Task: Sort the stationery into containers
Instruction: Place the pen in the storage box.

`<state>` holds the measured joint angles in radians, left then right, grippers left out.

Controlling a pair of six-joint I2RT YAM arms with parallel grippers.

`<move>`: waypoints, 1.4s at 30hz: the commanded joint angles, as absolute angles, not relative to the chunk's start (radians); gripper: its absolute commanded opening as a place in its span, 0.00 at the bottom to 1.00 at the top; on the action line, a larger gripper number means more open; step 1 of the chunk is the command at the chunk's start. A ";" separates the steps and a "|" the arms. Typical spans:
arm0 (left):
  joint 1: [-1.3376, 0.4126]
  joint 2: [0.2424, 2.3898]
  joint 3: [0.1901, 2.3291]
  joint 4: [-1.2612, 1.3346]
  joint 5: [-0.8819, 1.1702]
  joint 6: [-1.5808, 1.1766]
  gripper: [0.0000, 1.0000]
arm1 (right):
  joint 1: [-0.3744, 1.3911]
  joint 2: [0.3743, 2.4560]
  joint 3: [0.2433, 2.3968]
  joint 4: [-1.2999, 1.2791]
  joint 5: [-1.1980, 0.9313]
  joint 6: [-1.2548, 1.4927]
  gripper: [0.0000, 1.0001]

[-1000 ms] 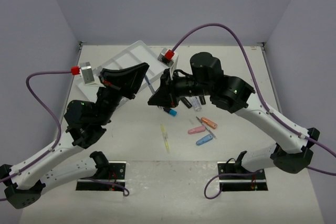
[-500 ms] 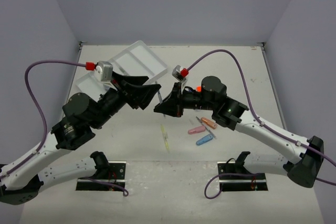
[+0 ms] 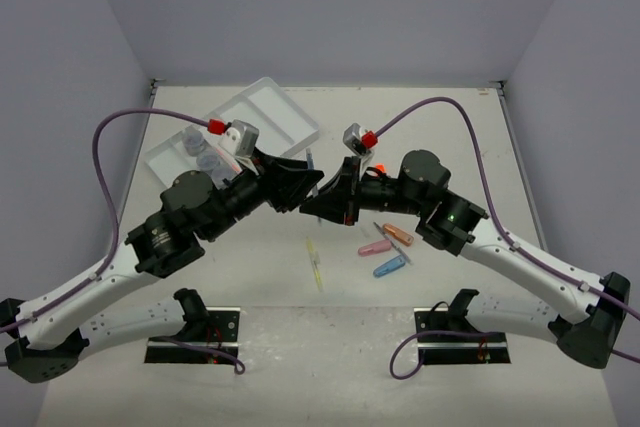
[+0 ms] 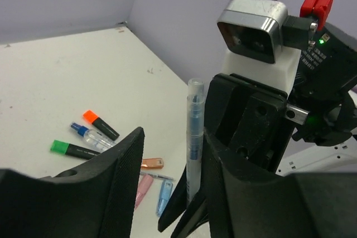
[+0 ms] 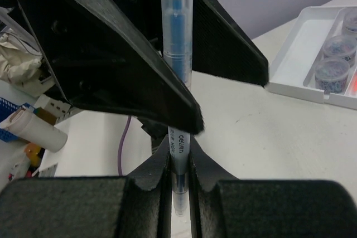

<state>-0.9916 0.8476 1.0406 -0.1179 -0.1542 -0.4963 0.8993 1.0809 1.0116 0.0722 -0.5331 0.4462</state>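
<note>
My right gripper is shut on the lower end of a clear blue pen and holds it upright above the table. My left gripper is open and straddles the same pen, which lies close against its right finger. In the top view both grippers meet mid-table, left and right, with the pen's tip sticking up between them. The white compartment tray lies at the back left with small clear jars in it.
On the table right of the grippers lie an orange-capped highlighter, a green-capped highlighter and a blue-capped bottle. Nearer the front lie a yellow pen and pink, orange and blue oblong pieces.
</note>
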 commanded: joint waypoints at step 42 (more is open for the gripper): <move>-0.147 1.985 1.568 -0.368 -0.468 -0.792 0.59 | 0.890 0.758 0.566 -0.083 0.308 0.669 0.99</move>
